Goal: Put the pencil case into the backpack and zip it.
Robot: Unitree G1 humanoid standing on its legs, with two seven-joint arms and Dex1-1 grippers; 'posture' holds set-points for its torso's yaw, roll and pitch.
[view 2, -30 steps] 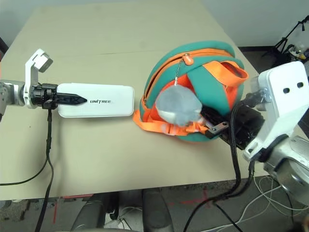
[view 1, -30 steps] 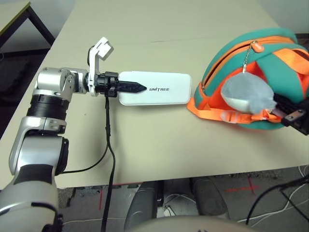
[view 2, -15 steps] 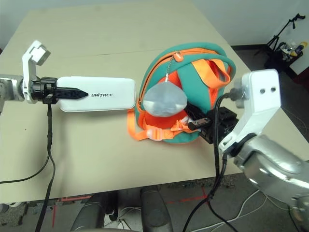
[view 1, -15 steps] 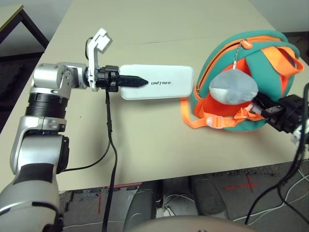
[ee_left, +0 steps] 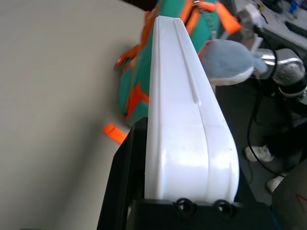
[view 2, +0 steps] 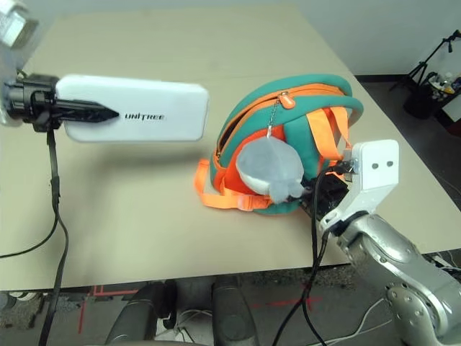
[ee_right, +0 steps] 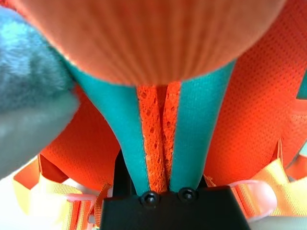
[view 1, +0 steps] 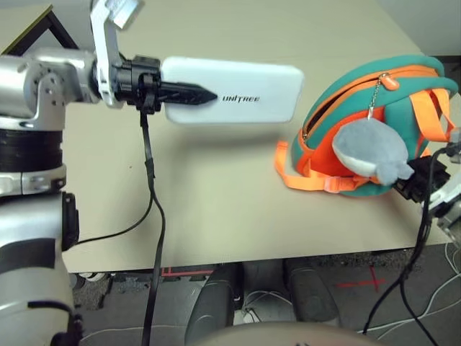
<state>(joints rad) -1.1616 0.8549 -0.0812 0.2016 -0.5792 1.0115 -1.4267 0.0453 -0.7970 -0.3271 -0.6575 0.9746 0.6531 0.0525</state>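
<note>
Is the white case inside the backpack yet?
No. The pencil case is outside, clamped in the left gripper above the table, beside the backpack.

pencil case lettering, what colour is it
Black "UNITREE" lettering on the white pencil case, clearest in the left eye view.

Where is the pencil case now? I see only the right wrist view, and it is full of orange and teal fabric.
Observer: The left gripper holds the pencil case by one end, apparently off the table, to the left of the backpack.
Operator: Which way does its free end point?
Observer: Toward the backpack, with a gap of bare table between them.
Operator: Is the bag open on that side?
Observer: A dark gap shows along the orange zip, so it looks open there.
Operator: What is the grey thing I see?
Observer: A plush charm hanging on a chain at the backpack's front.
</note>
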